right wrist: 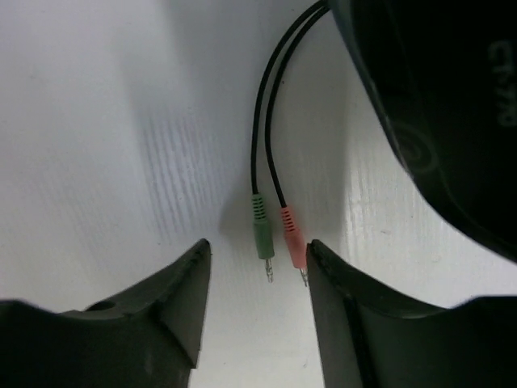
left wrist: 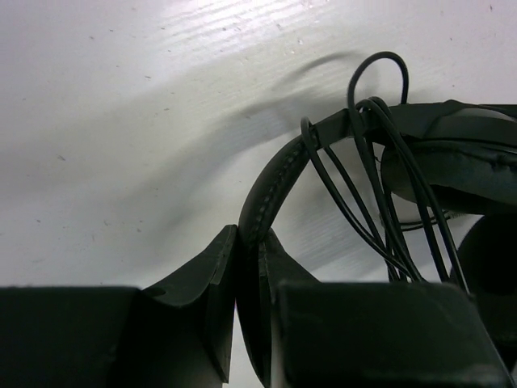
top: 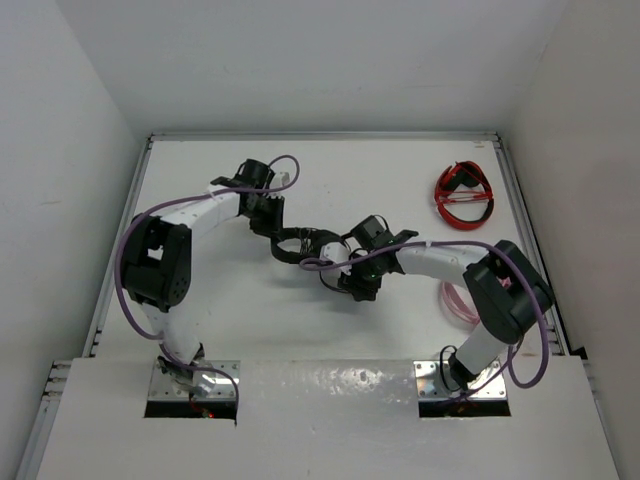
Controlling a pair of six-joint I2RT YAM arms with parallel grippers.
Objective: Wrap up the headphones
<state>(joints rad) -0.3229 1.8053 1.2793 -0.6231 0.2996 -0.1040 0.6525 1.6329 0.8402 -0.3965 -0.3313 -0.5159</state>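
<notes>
The black headphones lie mid-table between my two arms. My left gripper is shut on the headband, which runs up from between the jaws; several loops of thin black cable hang over the band near an earcup. My right gripper is open and low over the table. The cable's two ends, a green plug and a pink plug, lie between its fingers, the pink one next to the right finger. A black earcup fills the upper right of the right wrist view.
Red headphones lie at the back right of the table. A pink cable or headset shows partly under my right arm. Raised rails edge the table on the left and right.
</notes>
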